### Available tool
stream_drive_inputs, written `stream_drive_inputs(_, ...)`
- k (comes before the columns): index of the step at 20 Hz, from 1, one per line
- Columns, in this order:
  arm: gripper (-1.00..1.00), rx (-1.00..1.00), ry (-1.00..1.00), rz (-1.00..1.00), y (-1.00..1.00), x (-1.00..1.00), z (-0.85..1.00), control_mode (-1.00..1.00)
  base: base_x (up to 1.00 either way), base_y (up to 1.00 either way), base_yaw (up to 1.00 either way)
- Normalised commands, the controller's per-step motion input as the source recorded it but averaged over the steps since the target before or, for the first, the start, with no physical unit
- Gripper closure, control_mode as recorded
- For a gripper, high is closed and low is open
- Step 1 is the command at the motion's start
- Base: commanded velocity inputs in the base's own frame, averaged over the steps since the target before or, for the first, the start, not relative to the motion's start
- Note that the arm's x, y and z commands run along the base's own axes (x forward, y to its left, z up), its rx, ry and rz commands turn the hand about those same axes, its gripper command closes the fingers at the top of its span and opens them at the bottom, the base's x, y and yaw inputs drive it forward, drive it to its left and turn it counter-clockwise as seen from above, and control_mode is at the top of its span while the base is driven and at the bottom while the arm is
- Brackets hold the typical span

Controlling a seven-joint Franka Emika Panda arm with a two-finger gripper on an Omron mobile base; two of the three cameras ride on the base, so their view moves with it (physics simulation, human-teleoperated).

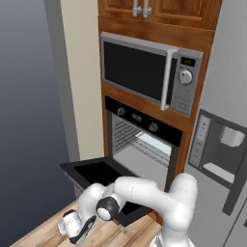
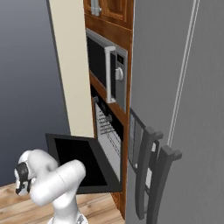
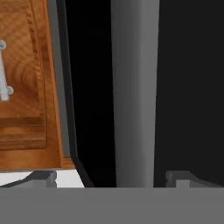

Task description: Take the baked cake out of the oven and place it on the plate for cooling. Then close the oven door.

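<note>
1. right now the oven door [image 1: 96,172] is hanging partly open, tilted with its outer edge raised in front of the oven [image 1: 144,140]; in the right base view the door [image 2: 81,159] is showing its black inner face.
2. inside the oven, the wire rack [image 1: 149,147] is showing against the pale cavity wall; the baked cake is not something i am making out on it.
3. the gripper [image 1: 79,234] is sitting low, below the open door's front edge and above the wood floor [image 1: 43,231], at the lower left of the left base view.
4. its fingertips [image 3: 43,177] are standing far apart at the bottom of the hand view, gripping nothing.
5. between them, a grey bar [image 3: 133,87] is running up the hand view against black, with a wooden cabinet front [image 3: 22,74] off to one side.
6. above the oven, the silver microwave [image 1: 149,72] is sitting shut.
</note>
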Motion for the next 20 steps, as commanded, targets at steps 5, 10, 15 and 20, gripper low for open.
stream_drive_inputs(5,-1.0,-0.12,0.0,-0.06,-0.18,0.42,-0.03,-1.0,0.0,0.0,0.0)
stream_drive_inputs(10,-1.0,-0.13,-0.11,-0.07,-0.38,0.17,0.29,-1.0,0.0,0.0,0.0)
stream_drive_inputs(15,-1.0,-0.19,-0.25,-0.1,-0.5,0.11,0.74,-1.0,0.0,0.0,0.0)
stream_drive_inputs(20,-1.0,-0.19,-0.26,-0.11,-0.57,0.12,0.97,-1.0,0.0,0.0,0.0)
